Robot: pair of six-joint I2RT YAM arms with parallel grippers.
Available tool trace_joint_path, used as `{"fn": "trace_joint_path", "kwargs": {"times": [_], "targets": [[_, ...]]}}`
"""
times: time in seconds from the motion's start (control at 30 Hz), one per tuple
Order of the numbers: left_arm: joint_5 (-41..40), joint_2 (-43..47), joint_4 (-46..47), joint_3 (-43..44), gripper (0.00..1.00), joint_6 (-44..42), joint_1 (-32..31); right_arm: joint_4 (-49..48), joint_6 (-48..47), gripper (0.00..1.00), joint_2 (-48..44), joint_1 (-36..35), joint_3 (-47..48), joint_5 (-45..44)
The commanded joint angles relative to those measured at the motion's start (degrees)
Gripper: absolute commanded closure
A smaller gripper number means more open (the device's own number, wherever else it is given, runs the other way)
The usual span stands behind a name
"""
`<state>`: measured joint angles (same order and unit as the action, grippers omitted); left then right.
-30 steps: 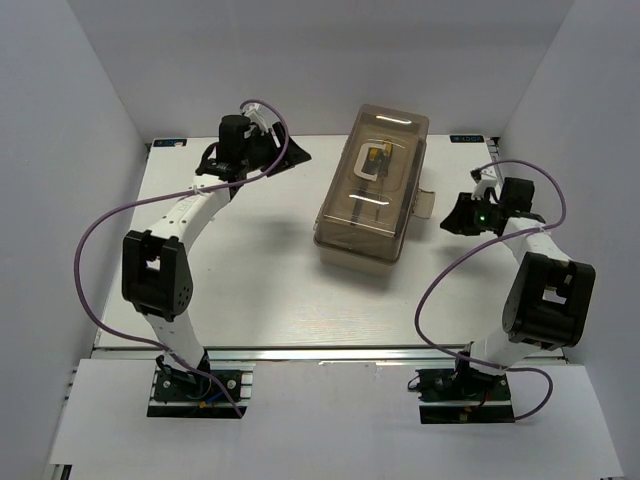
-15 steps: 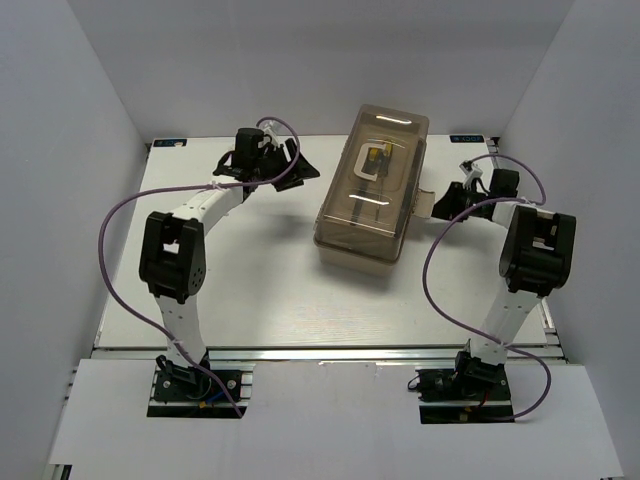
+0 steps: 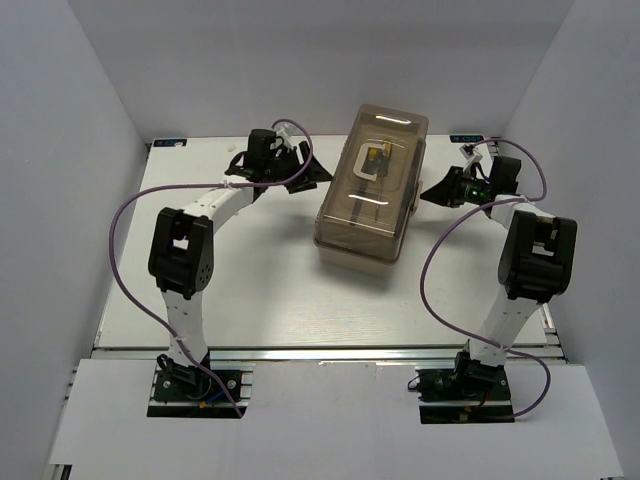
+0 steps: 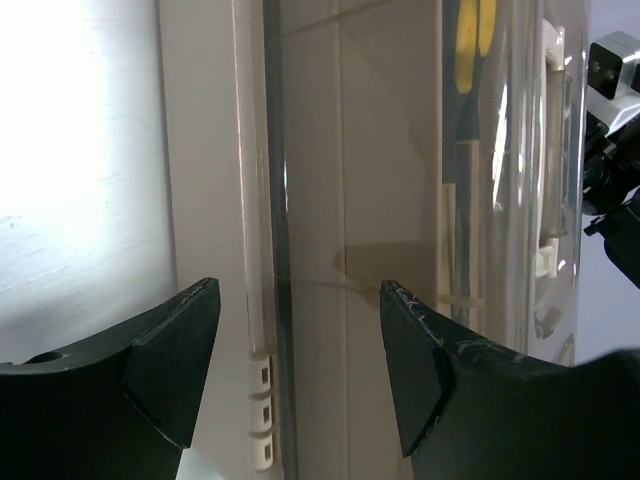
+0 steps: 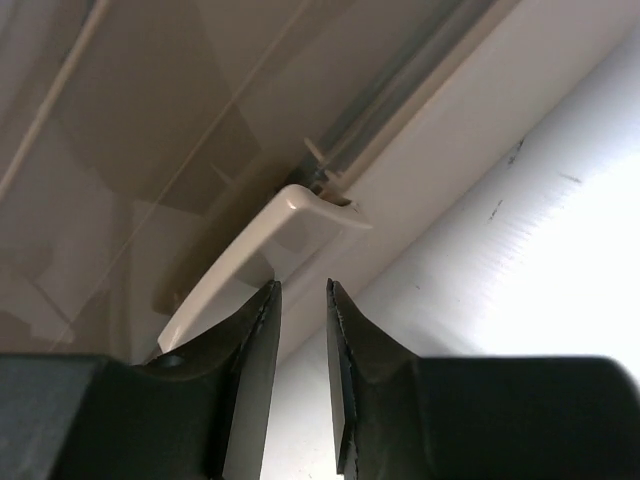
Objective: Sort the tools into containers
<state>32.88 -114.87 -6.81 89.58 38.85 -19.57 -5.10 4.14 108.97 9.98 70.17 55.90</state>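
Note:
The toolbox (image 3: 372, 185) with a smoky translucent lid stands shut at mid-table. Through the lid I see tools: a yellow-and-black handle (image 3: 375, 157) and dark shafts (image 3: 362, 205). My left gripper (image 3: 318, 175) is at the box's left side. In the left wrist view it (image 4: 297, 300) is open, its fingers straddling the lid's edge (image 4: 275, 200) and a white hinge piece (image 4: 262, 420) without touching them. My right gripper (image 3: 432, 192) is at the box's right side. In the right wrist view it (image 5: 298, 290) stands narrowly open, its tips just short of the white latch (image 5: 290, 230), with nothing between them.
White walls enclose the table (image 3: 250, 270) on the left, back and right. Purple cables loop off both arms (image 3: 130, 210). The right arm's dark wrist (image 4: 615, 110) shows beyond the box in the left wrist view.
Both arms have swung in toward the toolbox: the left gripper moved right to its left side, the right gripper moved left and back to the latch. The left jaws widened slightly.

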Motion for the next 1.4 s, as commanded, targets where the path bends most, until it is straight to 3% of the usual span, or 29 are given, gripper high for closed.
{"fn": "trace_joint_path", "kwargs": {"times": [0.0, 0.17, 0.37, 0.47, 0.6, 0.67, 0.73, 0.97, 1.37], "targets": [[1.83, -0.71, 0.57, 3.14, 0.25, -0.35, -0.55, -3.16, 3.94, 0.69, 1.33, -0.22, -0.3, 2.02], [2.01, -1.67, -0.22, 4.29, 0.25, -0.35, -0.9, 2.99, 0.79, 0.69, 5.64, -0.84, 3.04, -0.97], [2.97, -2.99, -0.57, 5.43, 0.25, 0.0, -1.35, -1.48, 4.02, 0.7, 9.59, -0.84, 2.07, 6.66], [4.03, -3.96, -0.92, 6.74, 0.24, 0.0, -1.78, -11.83, 12.79, 0.74, 11.96, -0.92, 0.67, 13.26], [5.43, -5.19, -1.37, 8.41, 0.24, -0.18, -2.05, -33.51, 30.36, 0.76, 14.42, -1.54, -3.45, 19.24], [6.4, -5.54, -1.72, 9.03, 0.24, -0.18, -2.05, -50.73, 44.15, 0.76, 16.18, -1.72, -4.51, 20.91], [6.93, -5.72, -1.8, 9.12, 0.24, -0.27, -2.05, -67.73, 57.82, 0.76, 17.59, -1.8, -5.92, 21.01], [7.19, -5.54, -1.63, 9.3, 0.2, -0.27, -2.05, -102.77, 87.65, 0.79, 22.16, -1.8, -6.36, 21.09], [7.19, -4.67, -1.19, 9.3, 0.15, 0.35, -2.14, -102.83, 90.78, 0.82, 20.67, -1.89, -6.71, 16.71]]}}
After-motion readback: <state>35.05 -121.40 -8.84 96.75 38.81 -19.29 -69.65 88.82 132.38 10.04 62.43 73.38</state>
